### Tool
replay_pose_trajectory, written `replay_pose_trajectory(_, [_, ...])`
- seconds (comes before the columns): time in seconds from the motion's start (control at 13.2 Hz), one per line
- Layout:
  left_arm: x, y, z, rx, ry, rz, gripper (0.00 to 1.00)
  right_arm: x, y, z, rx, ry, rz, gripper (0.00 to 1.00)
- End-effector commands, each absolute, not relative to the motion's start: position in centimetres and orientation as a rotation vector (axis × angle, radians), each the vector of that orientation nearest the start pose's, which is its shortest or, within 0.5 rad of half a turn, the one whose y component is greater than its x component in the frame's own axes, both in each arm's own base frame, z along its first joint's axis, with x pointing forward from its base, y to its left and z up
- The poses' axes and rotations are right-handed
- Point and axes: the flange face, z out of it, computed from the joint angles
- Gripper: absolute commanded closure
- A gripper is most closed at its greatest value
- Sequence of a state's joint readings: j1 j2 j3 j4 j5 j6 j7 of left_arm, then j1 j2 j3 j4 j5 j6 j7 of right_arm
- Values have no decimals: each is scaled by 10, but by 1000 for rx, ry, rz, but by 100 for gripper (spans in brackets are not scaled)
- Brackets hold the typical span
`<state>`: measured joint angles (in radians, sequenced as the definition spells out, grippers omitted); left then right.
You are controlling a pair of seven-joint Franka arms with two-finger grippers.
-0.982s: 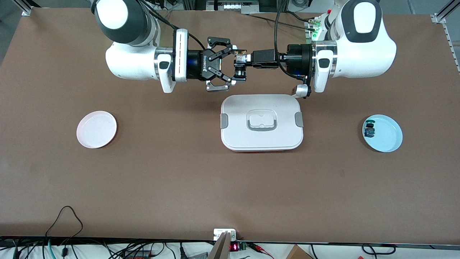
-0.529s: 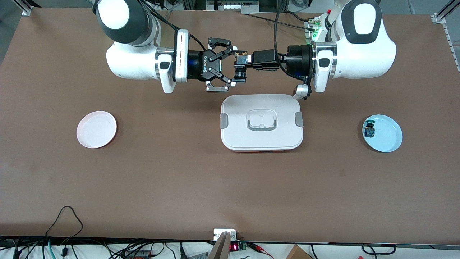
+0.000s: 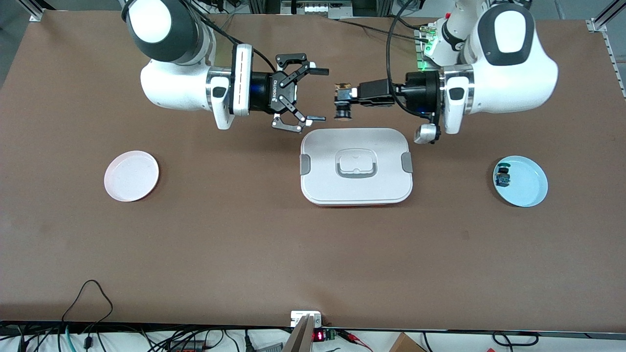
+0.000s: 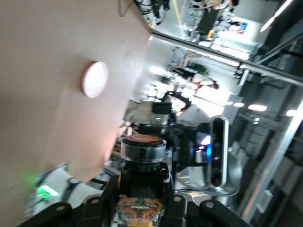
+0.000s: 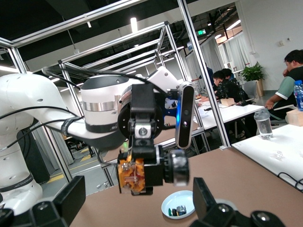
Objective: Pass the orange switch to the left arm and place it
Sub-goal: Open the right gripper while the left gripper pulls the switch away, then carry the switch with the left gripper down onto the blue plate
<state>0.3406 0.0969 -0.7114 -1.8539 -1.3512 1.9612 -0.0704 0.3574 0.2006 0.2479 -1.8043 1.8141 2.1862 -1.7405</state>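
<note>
Both arms have drawn apart since a second ago: left hand grips the orange switch above the worktop, just past the white box; right hand, marked ROBOTIQ, spread wide, has backed away empty.

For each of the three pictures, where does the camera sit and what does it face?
Front view: high across the table, facing both arms, the white lidded box.
Left wrist view: on the left arm, facing the held orange switch and the right arm.
Right wrist view: on the right arm, facing the left gripper.
All three show the switch.
</note>
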Motion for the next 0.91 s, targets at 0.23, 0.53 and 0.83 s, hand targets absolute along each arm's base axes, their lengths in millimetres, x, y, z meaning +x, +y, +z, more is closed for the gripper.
replay_pose_trajectory(0.23, [556, -138, 522, 2177, 153, -345, 100, 534, 349, 490, -1426, -914, -1007, 0])
replay_pose_trajectory(0.53, [547, -68, 506, 2434, 139, -432, 100, 558, 291, 486, -1389, -1013, -976, 0])
replay_pose_trajectory(0.83, [535, -50, 509, 2710, 111, -461, 100, 571, 229, 479, -1376, -1106, -899, 0])
